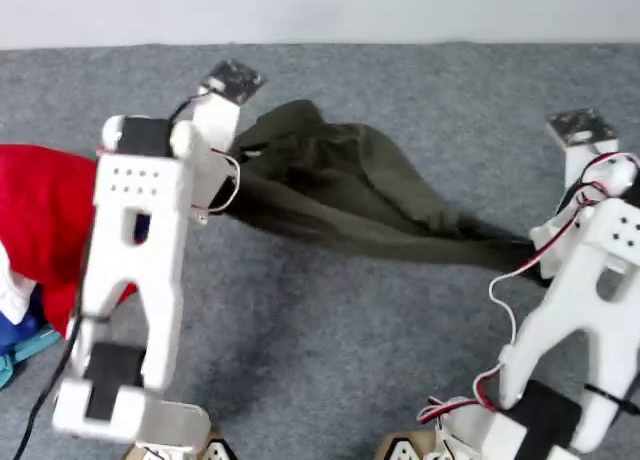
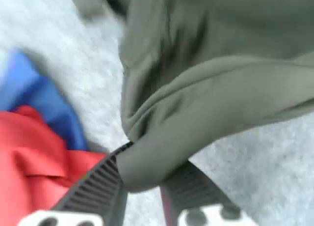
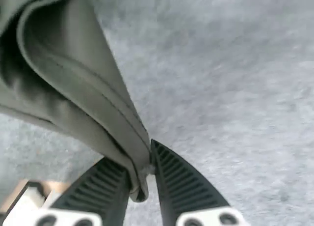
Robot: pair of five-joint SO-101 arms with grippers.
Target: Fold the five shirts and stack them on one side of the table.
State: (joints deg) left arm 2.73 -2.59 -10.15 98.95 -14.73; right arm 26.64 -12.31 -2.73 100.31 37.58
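Olive-green crumpled cloth shirt [image 1: 340, 195] lies stretched just beside the red cloth heap [image 1: 40, 220], with the left fingers [image 2: 98, 186] and right fingers [image 3: 181, 186] each clamped on an end. Spreading seems in hand; next, pull it flat, clear of that heap.

The olive shirt [image 1: 340, 195] stretches between left arm [image 1: 140, 250] and right arm [image 1: 590, 280]; red shirt [image 1: 40, 220] beside.

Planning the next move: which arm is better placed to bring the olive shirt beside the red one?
Likely left: the left gripper, shut on the olive shirt, is right beside the red shirt; the right gripper holds the far end.
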